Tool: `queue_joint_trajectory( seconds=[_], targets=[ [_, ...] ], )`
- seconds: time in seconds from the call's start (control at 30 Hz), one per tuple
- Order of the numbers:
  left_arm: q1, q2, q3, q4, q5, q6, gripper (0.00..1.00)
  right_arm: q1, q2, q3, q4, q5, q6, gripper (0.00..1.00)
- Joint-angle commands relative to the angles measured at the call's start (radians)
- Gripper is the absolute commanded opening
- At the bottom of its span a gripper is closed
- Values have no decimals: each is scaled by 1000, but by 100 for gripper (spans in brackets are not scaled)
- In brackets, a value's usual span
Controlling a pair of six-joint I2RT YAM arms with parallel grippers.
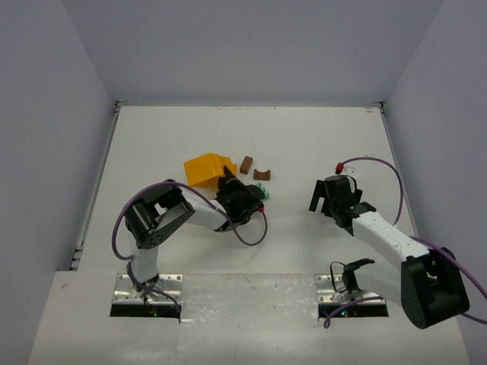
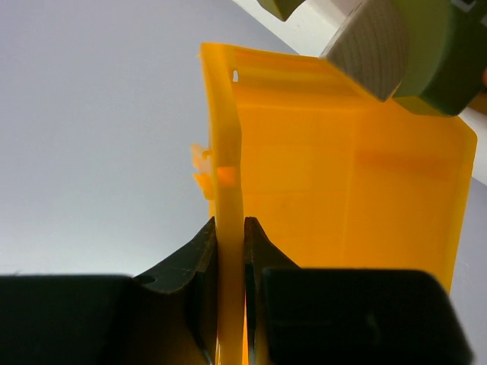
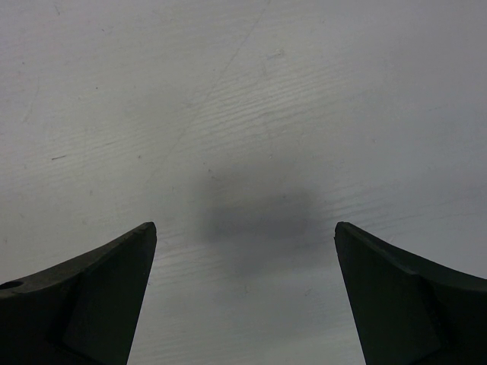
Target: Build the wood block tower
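Above the bench [image 1: 167, 129], the left hand [image 2: 230, 237] pinches the tilted tray [image 2: 342, 190] by its thin wall; the right hand [image 3: 243, 251] hangs open, empty. If that wall slips, blocks [image 2: 370, 47] may scatter.

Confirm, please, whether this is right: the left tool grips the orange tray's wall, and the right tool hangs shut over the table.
Not quite: the right tool is open, as the right wrist view shows. It hangs over the table, and the left tool grips the orange tray's wall.

brown block [image 1: 246, 164]: lying loose | brown arch block [image 1: 262, 175]: just beside it, right | teal block [image 1: 265, 193]: nearer (partly hidden)
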Motion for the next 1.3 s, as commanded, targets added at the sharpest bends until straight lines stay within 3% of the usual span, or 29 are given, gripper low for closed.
queue_joint_trajectory(
  seconds=[0.0,0.17,0.37,0.47,0.53,0.57,0.63,0.73,1.03,1.13,1.27],
  targets=[
    [1,14,89,-39,-5,-68,0,-7,5,42,14,20,-8,99],
    [61,-7,314,-206,20,-204,0,-6,5,43,16,5,-13,99],
    [152,-60,333,-121,24,-176,0,-6,1,43,16,-3,-16,99],
    [204,-89,392,-178,60,-282,0,-6,-2,46,11,-5,-16,99],
    [256,-109,481,-321,120,-412,0,-6,-6,46,7,-6,-17,99],
    [258,-110,483,-323,159,-480,0,-6,-6,46,7,-6,-17,99],
    [342,-135,627,-547,398,-743,0,-6,-15,43,10,-6,-16,99],
    [467,-142,801,-777,704,-973,0,-6,-22,44,11,-9,-16,99],
    [860,-126,793,-707,1190,-1330,0,-7,-28,26,40,-45,-20,99],
    [985,-65,819,-650,1303,-1471,0,-6,-23,25,47,-53,-23,99],
    [1043,49,928,-723,1338,-1597,0,-6,-23,21,52,-57,-22,99]
  ],
)
